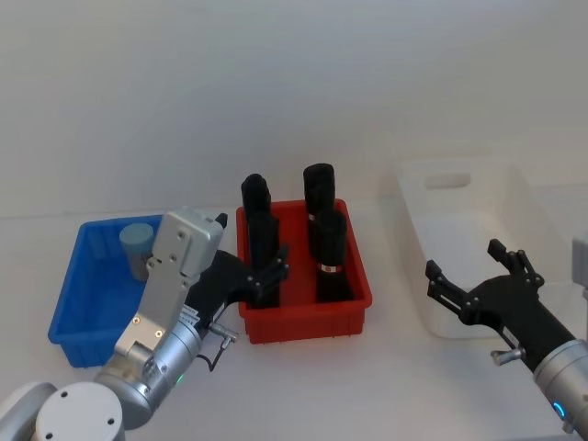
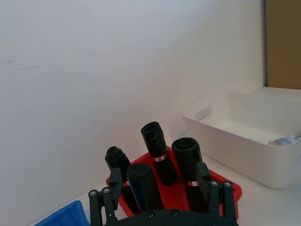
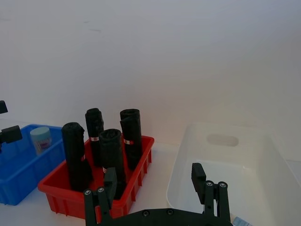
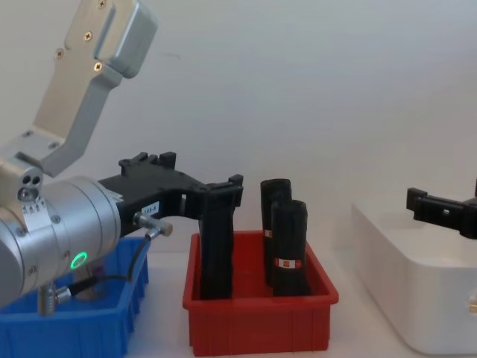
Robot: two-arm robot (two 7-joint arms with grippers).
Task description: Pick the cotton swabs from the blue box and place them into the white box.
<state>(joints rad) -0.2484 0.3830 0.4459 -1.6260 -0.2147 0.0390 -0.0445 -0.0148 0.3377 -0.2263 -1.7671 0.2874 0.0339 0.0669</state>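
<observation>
Left pincer (image 1: 268, 274) apart, empty, by the red bin (image 1: 303, 326); next, grab the swab jar (image 1: 138, 243) in the blue box (image 1: 78, 303). Right pincer (image 1: 464, 266) apart, idle.

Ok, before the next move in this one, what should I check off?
1. Something left to pick: ok, one cotton swabs jar stands at the blue box's far end.
2. Open left claw: ok.
3. That claw over the jar: not ok, it hangs at the red bin's left edge.
4. Open right claw: ok, by the white box's near end.
5. Room in the white box: ok, floor mostly bare.
</observation>
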